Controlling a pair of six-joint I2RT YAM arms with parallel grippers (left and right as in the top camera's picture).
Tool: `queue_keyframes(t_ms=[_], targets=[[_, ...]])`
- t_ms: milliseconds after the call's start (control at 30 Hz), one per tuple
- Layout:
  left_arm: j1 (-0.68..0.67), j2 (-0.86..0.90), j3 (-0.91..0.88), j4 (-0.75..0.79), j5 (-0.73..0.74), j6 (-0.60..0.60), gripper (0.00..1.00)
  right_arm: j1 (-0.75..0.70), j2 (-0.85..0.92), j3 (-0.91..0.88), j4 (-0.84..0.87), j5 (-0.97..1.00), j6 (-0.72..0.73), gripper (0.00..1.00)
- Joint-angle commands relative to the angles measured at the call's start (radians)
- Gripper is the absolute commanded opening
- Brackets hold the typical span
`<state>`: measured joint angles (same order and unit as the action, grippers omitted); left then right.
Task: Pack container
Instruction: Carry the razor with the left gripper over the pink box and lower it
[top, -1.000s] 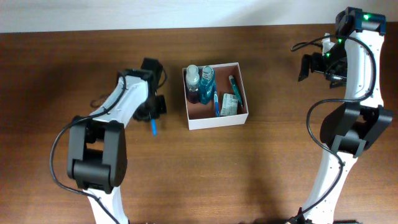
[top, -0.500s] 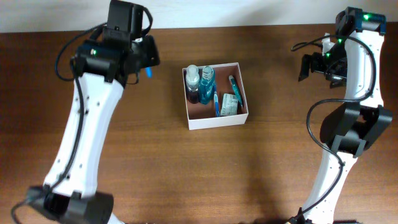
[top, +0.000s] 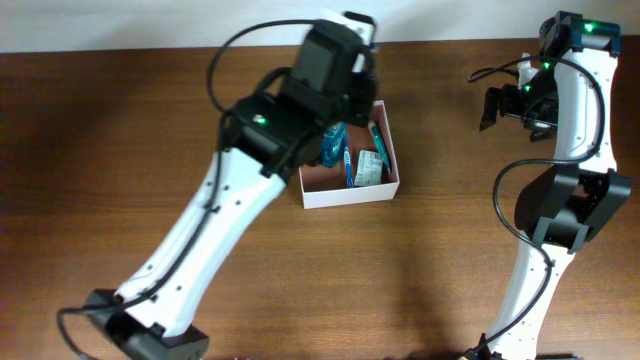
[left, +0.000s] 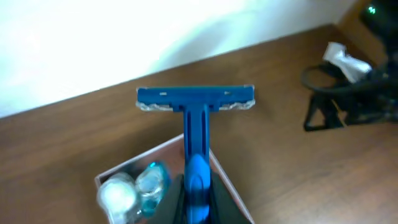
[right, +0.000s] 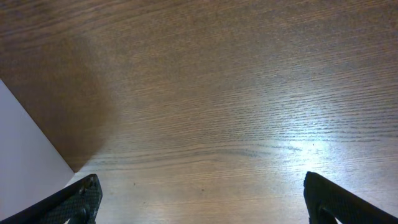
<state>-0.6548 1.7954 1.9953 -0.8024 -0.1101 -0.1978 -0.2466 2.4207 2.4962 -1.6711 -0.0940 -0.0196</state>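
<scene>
The container (top: 350, 193) is a square white-walled box with a pinkish-brown inside, at the table's back middle. It holds a blue bottle (top: 333, 146), a toothbrush (top: 350, 168), a green-and-white carton (top: 370, 168) and a teal tube (top: 375, 135). My left gripper (top: 345, 75) hangs above its back left part, shut on a blue razor (left: 196, 99) whose head points toward the wall. The left wrist view shows the container's rim (left: 231, 191) and two bottle tops (left: 152, 180) below the razor. My right gripper (top: 510, 105) is open and empty at the far right, over bare wood (right: 202, 199).
The white wall runs along the table's back edge (top: 150, 25). The right arm's base (top: 560, 215) stands at the right side. The left arm (top: 220, 210) crosses the table from the front left up to the container.
My left arm has lifted the blue razor from the table left of the container and swung right, so it is now above the container. The right arm has not moved.
</scene>
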Motion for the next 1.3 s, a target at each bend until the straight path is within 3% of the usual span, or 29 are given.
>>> queue_keyframes(t_ms=[0,300,633,767,833,967,1267], targets=[[-0.026,0.081,0.005,0.019,-0.004,0.040,0.01,-0.003,-0.030,-0.006,0.003,0.009,0.002,0.99],[-0.030,0.277,0.005,0.032,0.000,0.039,0.01,-0.003,-0.030,-0.006,0.003,0.009,0.002,0.99],[-0.030,0.371,0.005,-0.002,0.000,0.039,0.02,-0.003,-0.030,-0.006,0.003,0.009,0.002,0.99],[-0.030,0.382,0.005,-0.002,0.000,0.039,0.28,-0.003,-0.030,-0.006,0.003,0.009,0.002,0.99],[-0.030,0.383,0.005,-0.002,0.000,0.039,0.34,-0.003,-0.030,-0.006,0.003,0.009,0.002,0.99],[-0.030,0.383,0.005,-0.002,0.000,0.039,0.57,-0.003,-0.030,-0.006,0.003,0.009,0.002,0.99],[-0.030,0.333,0.007,-0.037,0.000,0.039,0.77,-0.003,-0.030,-0.006,0.003,0.009,0.002,0.99]])
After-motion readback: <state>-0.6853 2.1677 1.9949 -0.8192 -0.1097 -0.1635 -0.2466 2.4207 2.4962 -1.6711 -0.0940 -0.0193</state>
